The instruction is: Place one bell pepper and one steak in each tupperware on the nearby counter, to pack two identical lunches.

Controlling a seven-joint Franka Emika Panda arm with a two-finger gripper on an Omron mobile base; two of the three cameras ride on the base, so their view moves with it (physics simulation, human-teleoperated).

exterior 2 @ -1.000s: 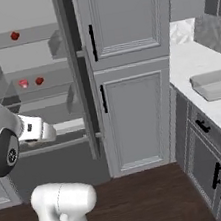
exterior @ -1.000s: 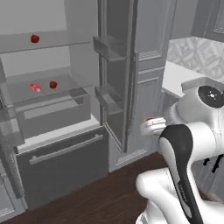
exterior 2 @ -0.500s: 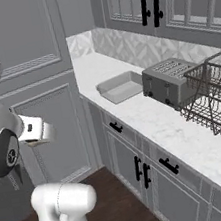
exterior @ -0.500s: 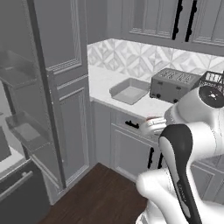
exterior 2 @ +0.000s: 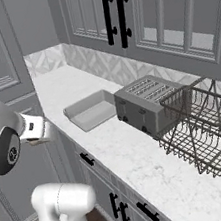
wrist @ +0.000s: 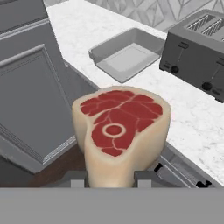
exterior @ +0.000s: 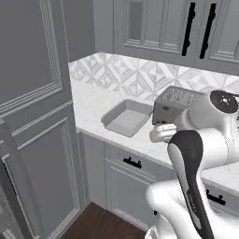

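Observation:
A raw red-and-cream steak (wrist: 120,131) stands between my finger tips in the hand view, and my gripper (wrist: 111,177) is shut on it. Past the steak, one grey open tupperware (wrist: 127,57) lies empty on the white marble counter (wrist: 83,26). From the left base view my gripper (exterior: 161,131) hovers at the counter's front edge, just right of the tupperware (exterior: 127,117). That tupperware (exterior 2: 91,110) sits left of the toaster in the right base view. The bell pepper is out of view.
A grey toaster (exterior: 175,105) (exterior 2: 149,101) stands right of the tupperware, and a wire dish rack (exterior 2: 200,123) stands beyond it. Grey upper cabinets (exterior 2: 117,15) hang over the counter. A tall grey cabinet (exterior: 32,116) bounds the counter's left end.
The base has moved, so both base views swung from the open fridge to the counter with the tupperware and toaster. The gripper has stayed shut.

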